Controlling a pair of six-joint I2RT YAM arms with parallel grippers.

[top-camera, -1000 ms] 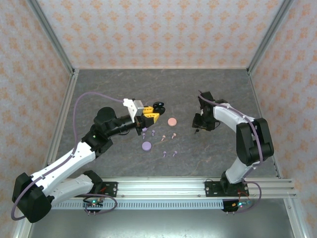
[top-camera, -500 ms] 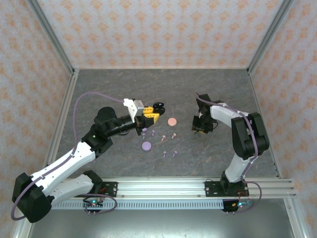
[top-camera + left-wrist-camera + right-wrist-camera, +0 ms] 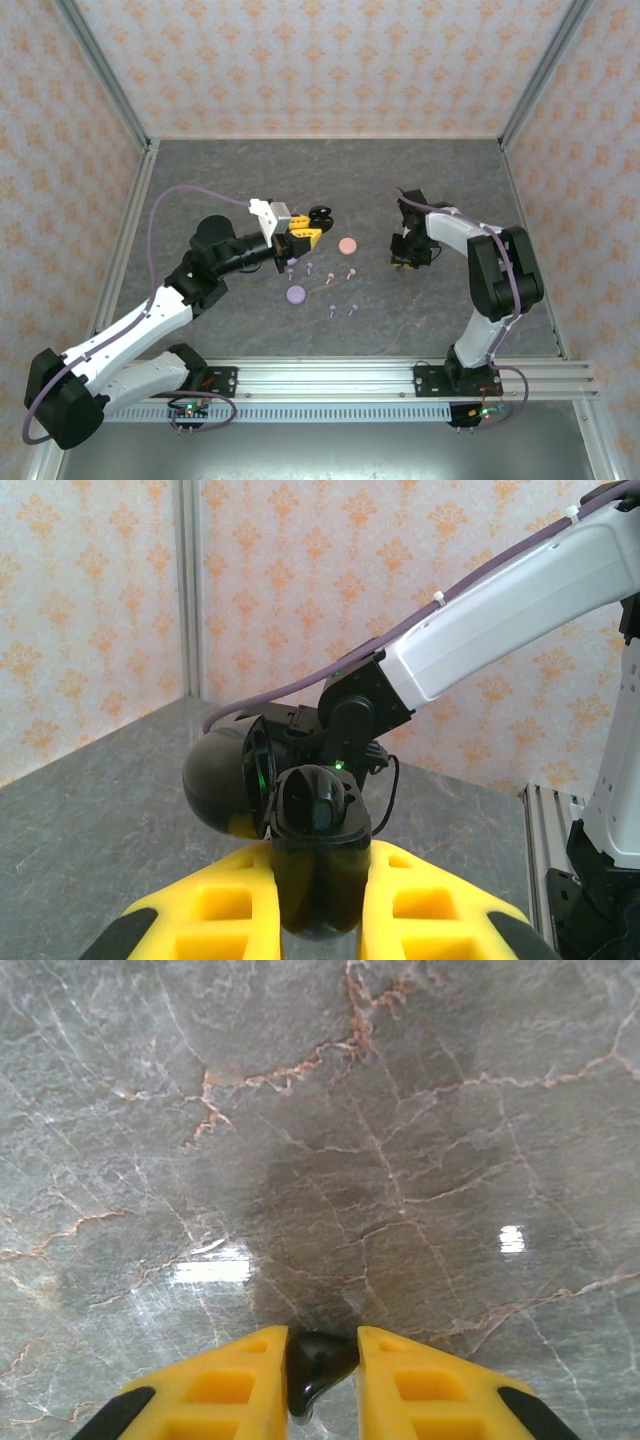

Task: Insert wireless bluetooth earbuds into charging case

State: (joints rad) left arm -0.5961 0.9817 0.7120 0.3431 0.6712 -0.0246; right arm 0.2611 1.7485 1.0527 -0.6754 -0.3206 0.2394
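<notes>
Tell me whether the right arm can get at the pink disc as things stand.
Likely yes: the pink disc lies near the right gripper, bare table between. But the gripper is shut on a black earbud, so grasping must wait.

Yellow fingers, black cargo on both my hands.
My left fingers are yellow around a glossy black case, my right fingers yellow around a black bud. Beneath my right: grey marbled table, rust veins. Beyond my left: peach damask walls.
</notes>
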